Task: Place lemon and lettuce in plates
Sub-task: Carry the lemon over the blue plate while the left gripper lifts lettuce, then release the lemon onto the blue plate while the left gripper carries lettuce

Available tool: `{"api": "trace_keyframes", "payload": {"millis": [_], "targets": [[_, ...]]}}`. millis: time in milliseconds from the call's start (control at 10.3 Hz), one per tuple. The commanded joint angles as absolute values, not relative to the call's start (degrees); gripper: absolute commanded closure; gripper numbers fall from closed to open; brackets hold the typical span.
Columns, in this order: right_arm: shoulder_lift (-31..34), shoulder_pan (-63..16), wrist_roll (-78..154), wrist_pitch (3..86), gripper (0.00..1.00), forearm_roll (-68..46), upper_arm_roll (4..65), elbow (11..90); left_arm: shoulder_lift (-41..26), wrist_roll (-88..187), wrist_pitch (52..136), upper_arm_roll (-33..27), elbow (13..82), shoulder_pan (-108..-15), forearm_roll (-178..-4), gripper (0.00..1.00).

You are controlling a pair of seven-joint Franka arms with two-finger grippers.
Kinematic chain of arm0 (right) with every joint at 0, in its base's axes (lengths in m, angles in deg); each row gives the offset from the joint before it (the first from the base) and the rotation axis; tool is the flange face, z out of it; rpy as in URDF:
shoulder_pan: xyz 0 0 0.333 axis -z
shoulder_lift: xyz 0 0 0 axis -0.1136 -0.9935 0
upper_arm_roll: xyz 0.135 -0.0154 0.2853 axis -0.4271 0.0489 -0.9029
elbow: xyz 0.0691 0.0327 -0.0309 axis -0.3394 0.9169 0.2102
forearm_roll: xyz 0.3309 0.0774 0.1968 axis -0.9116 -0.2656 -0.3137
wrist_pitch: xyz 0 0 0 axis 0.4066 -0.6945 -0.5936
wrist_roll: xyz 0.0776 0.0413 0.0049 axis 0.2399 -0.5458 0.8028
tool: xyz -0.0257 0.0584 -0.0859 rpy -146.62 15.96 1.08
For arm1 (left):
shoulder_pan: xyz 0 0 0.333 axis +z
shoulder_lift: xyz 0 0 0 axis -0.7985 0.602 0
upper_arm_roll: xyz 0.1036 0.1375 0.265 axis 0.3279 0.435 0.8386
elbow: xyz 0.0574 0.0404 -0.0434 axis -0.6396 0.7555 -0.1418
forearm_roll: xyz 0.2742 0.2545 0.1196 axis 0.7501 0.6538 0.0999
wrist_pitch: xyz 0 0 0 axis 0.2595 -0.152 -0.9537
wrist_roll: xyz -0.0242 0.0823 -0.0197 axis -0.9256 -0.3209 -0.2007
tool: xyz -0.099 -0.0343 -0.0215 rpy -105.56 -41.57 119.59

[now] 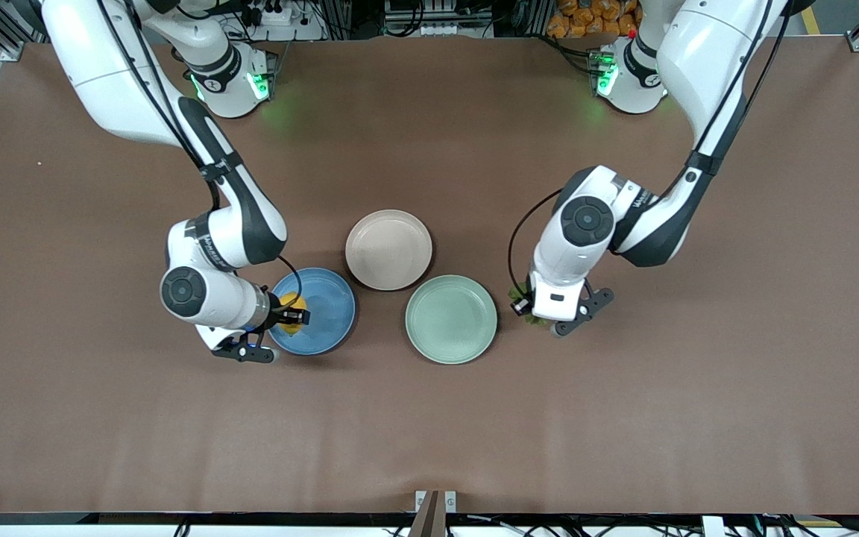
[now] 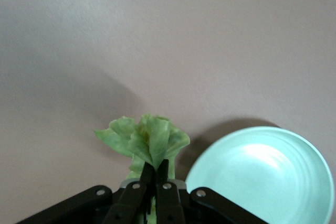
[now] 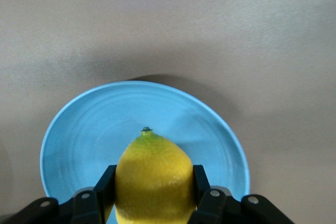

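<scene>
neither thing is in a plate yet, so both parts of the job are left to do. the small bright yellow lemon (image 3: pixel 152 179) is held tight between the black fingers of the right gripper (image 1: pixel 291 315), and it is kept up over the round blue plate (image 1: pixel 329 302), at the edge of the plate toward the right arm's end of the table. in the right wrist view the blue plate is seen just under the lemon with nothing in it. the lemon part looks close to done, as only a short drop and a letting go seem to be needed. the crinkled green lettuce leaf (image 2: pixel 144 142) is pinched between the closed fingers of the left gripper (image 1: pixel 541 317), and it is held over the bare brown table (image 1: pixel 429 418), just beside the pale mint-green plate (image 1: pixel 450 319) but not over it. the round beige-pink plate (image 1: pixel 388 249) is empty, and it sits farther from the front camera than the other two plates. the lettuce part looks less far along, because the leaf must be carried to a plate before it is let go.
</scene>
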State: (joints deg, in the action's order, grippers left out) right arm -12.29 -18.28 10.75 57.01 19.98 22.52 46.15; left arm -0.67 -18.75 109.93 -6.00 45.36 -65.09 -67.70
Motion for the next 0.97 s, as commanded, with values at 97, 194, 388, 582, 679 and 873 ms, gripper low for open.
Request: {"api": "trace_keyframes", "payload": {"millis": [97, 194, 388, 582, 679, 873], "targets": [[-12.8, -19.1, 9.8, 57.7, 0.64, 19.0, 22.9, 46.1, -2.6, -23.9, 108.4, -8.8, 45.3, -65.2, -66.9, 1.0], [-12.9, -19.4, 9.3, 57.7, 0.6, 19.0, 22.9, 46.1, -2.6, -24.6, 108.4, -9.8, 44.5, -65.2, -66.9, 1.0], [-12.9, -19.4, 7.4, 57.7, 0.28, 19.0, 22.9, 46.0, -2.2, -26.0, 108.4, -12.1, 43.6, -65.3, -66.9, 1.0], [-12.9, -19.4, 7.3, 57.6, 0.0, 19.0, 22.9, 46.0, -2.2, -28.0, 108.4, -14.3, 43.6, -65.3, -66.9, 1.0], [-12.9, -19.4, 7.4, 57.5, 0.0, 19.1, 22.9, 45.9, -2.2, -28.3, 108.4, -15.1, 43.5, -65.3, -66.9, 1.0], [-12.8, -19.1, 7.5, 57.1, 0.0, 19.0, 22.8, 45.6, -1.5, -28.1, 108.5, -15.7, 42.1, -65.6, -70.8, 1.0]]}}
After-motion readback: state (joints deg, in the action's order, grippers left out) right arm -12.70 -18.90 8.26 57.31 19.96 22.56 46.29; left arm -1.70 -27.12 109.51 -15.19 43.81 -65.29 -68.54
